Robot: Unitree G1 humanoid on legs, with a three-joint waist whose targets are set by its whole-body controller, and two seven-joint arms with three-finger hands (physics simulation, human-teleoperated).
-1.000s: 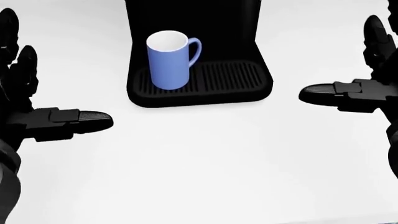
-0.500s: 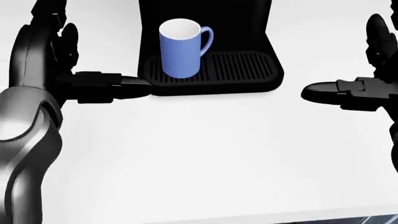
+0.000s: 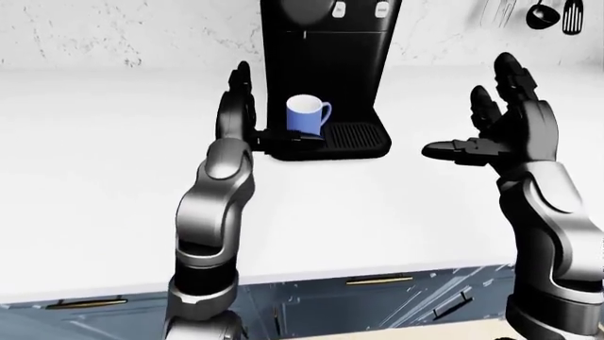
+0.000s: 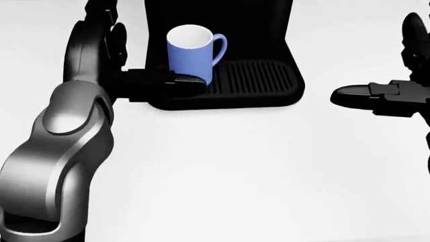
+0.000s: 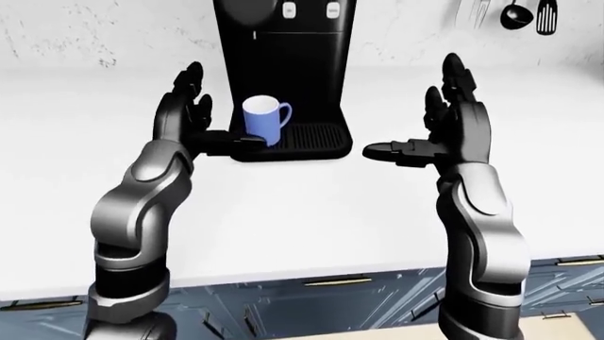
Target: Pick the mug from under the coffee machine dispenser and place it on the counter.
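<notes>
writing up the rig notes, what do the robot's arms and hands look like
Both arms are glossy silver-grey metal shells in rounded, bulging segments, with black bands at the joints. The left hand and right hand are matte black, each with three thick, blocky, jointed fingers ending in rounded tips. No cables, markings or sleeves show.

Background fixtures, eye views.
Dark utensils hang on marbled white wall, top right. Blue-grey cabinet fronts run along the bottom, each with brass pull handle; light floor strip at bottom edge.
</notes>
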